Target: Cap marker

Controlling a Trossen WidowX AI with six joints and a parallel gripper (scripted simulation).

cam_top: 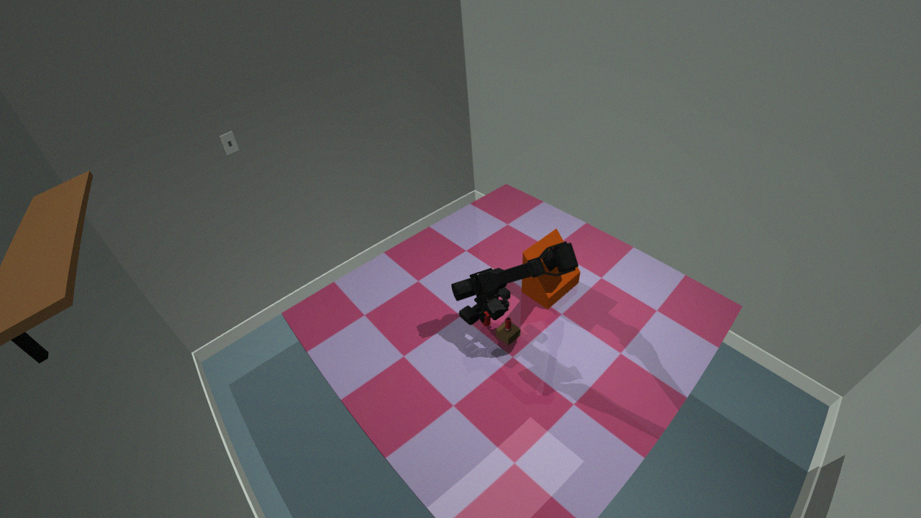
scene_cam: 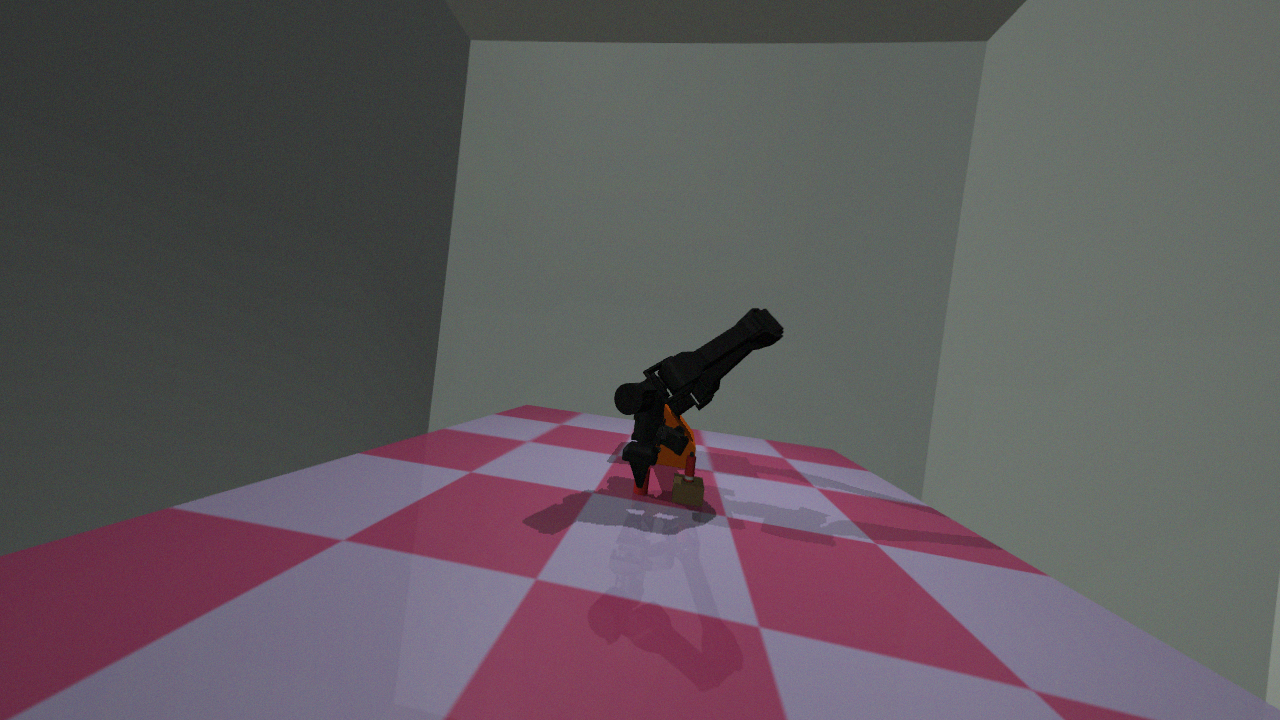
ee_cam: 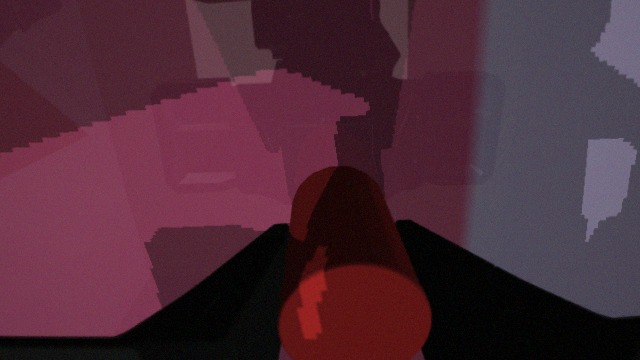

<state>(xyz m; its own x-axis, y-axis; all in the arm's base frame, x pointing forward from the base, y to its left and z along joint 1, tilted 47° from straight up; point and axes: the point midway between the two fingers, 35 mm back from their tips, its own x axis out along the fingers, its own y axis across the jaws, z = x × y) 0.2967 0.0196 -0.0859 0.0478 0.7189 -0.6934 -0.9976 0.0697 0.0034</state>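
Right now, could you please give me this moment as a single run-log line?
phase: grasp | gripper: shut on red cap | cap: upright on table, beside holder block | marker: upright in holder, uncapped | next: lift cap
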